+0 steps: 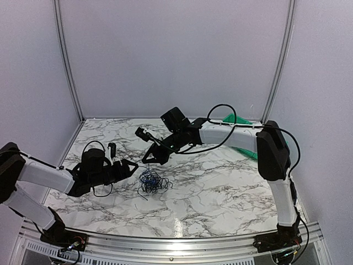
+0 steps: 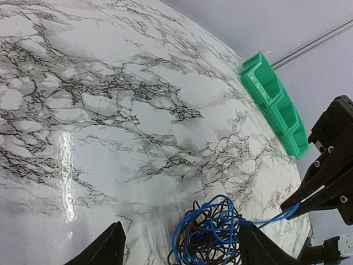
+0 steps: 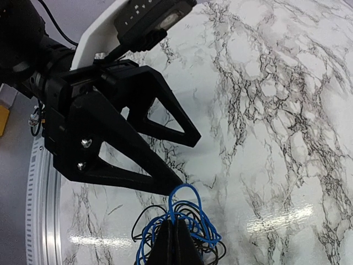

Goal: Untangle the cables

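Your cables (image 1: 152,181) lie in one loose wad on the marble tabletop (image 1: 220,187), a little toward 7 o'clock from its middle in the top view, with black loops spilling out around a knot of blue. Your right claw (image 1: 149,160) comes in from 12 o'clock of the wad, just above it, and its jaws are pressed together. In the left wrist view, that claw (image 2: 293,207) pinches the blue cable (image 2: 268,221), and a short blue strand runs taut from the wad (image 2: 212,234) up to its tip. In the right wrist view, the closed fingers (image 3: 175,243) stand over the tangle (image 3: 190,234) with a blue loop arching round their tip. Your left claw (image 1: 124,158) sits at 9 o'clock of the wad, close beside it, with its jaws spread wide and nothing between them. In its own wrist view, the two dark fingers (image 2: 105,249) frame the wad from either side, and you cannot tell there whether either finger touches the wires. From the right wrist view, the left claw (image 3: 186,163) shows as two black triangular fingers splayed apart, the lower tip right at the top of the blue loop. A green bin (image 1: 237,118) rests at about 1 o'clock on the tabletop, against the back wall and well apart from the cables.
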Tool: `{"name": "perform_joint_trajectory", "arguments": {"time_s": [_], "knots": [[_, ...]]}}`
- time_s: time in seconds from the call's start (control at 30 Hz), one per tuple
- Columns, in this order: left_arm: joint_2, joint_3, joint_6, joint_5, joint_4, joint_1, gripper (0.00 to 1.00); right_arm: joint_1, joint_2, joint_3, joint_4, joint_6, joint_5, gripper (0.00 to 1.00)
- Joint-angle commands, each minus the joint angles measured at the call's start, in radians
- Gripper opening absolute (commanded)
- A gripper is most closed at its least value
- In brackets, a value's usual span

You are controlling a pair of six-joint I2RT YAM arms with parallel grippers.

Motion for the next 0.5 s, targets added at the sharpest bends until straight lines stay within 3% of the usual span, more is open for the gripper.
{"name": "perform_joint_trajectory", "arguments": {"time_s": [0.0, 0.23, 0.47], "knots": [[0.082, 0.049, -0.009, 0.000, 0.099, -0.022, 0.73, 0.011, -0.022, -0.008, 0.031, 0.024, 0.018, 0.00], [0.185, 0.093, -0.042, -0.006, 0.151, -0.060, 0.71, 0.012, -0.024, -0.011, 0.037, 0.030, 0.033, 0.00], [0.354, 0.171, -0.132, -0.036, 0.155, -0.102, 0.63, 0.011, -0.074, -0.011, 0.045, 0.024, 0.032, 0.00]]}}
